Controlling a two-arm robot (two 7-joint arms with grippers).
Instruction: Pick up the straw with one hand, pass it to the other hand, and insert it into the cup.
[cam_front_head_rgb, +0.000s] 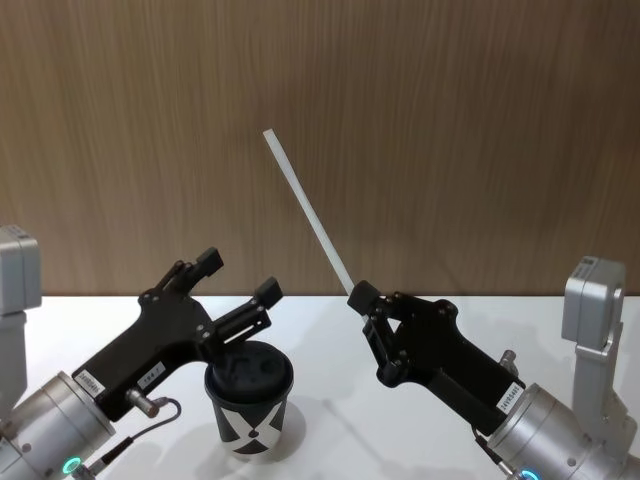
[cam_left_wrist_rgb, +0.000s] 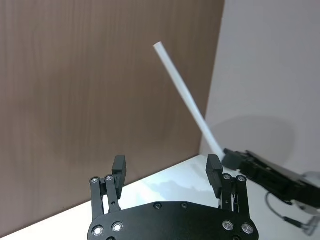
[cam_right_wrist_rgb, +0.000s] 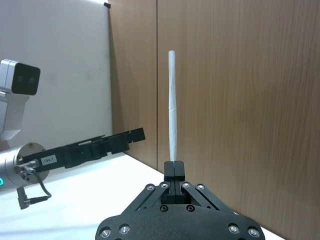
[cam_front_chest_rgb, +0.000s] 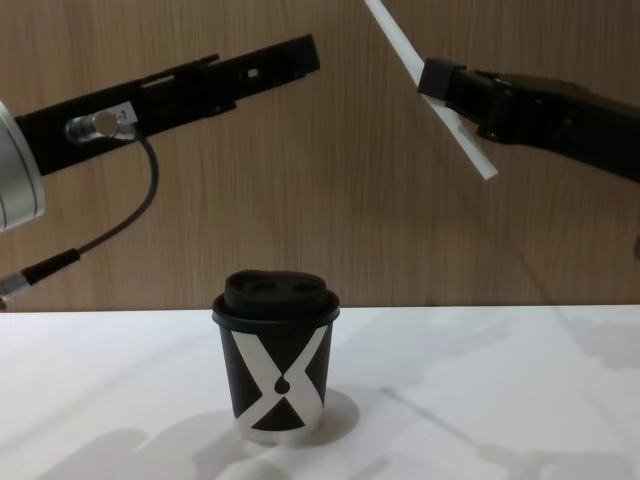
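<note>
My right gripper (cam_front_head_rgb: 360, 297) is shut on the lower part of the white straw (cam_front_head_rgb: 305, 205), held in the air to the right of the cup and above it. The straw slants up and to the left; a short end sticks out below the fingers (cam_front_chest_rgb: 478, 155). In the right wrist view the straw (cam_right_wrist_rgb: 172, 110) rises straight from the shut gripper (cam_right_wrist_rgb: 173, 167). My left gripper (cam_front_head_rgb: 240, 277) is open with nothing in it, just above the cup's (cam_front_head_rgb: 248, 400) domed lid and apart from the straw (cam_left_wrist_rgb: 185, 95). The black cup (cam_front_chest_rgb: 277, 370) with a white X stands upright on the table.
The white table (cam_front_head_rgb: 360, 440) runs to a wood-panelled wall (cam_front_head_rgb: 450, 120) close behind. A grey cable with a metal plug (cam_front_head_rgb: 150, 405) hangs from my left wrist. Bare table lies to the right of the cup (cam_front_chest_rgb: 480, 400).
</note>
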